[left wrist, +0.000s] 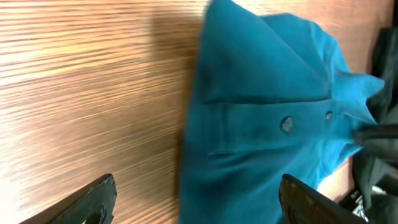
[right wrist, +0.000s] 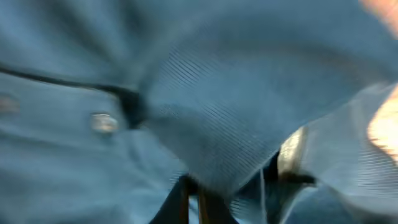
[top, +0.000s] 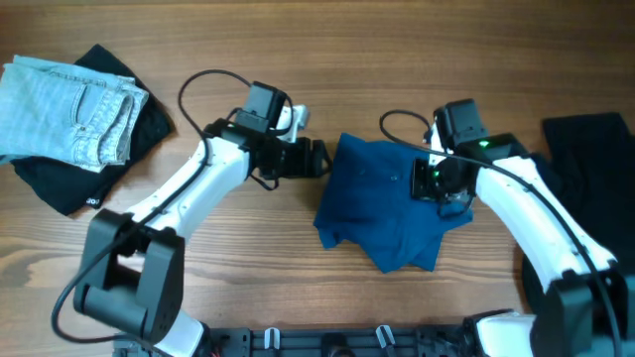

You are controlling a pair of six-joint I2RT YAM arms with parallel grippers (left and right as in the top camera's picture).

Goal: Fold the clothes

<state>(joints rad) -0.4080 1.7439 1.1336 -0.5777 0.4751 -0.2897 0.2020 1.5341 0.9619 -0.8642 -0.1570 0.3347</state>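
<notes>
Right pincer (top: 440,188) buried in blurred blue shirt (top: 382,203), grip unclear; left pincer (left wrist: 198,186) wide.

Matt wood-grain worktop (top: 298,248), deep-blue shirt (top: 382,213) of fine-ribbed matt knit cloth, small shiny buttons (left wrist: 286,124), pale faded denim jeans (top: 69,109) upper left, smooth white plastic arm shells (top: 203,169), matt black left fingers (left wrist: 87,202).

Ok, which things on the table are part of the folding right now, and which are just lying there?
In hand: blue shirt; left pincer, open at its edge; right pincer, closed on its cloth.
Lying about: jeans; black garment under them; second black garment at far right. Clothes too, but untouched.
</notes>
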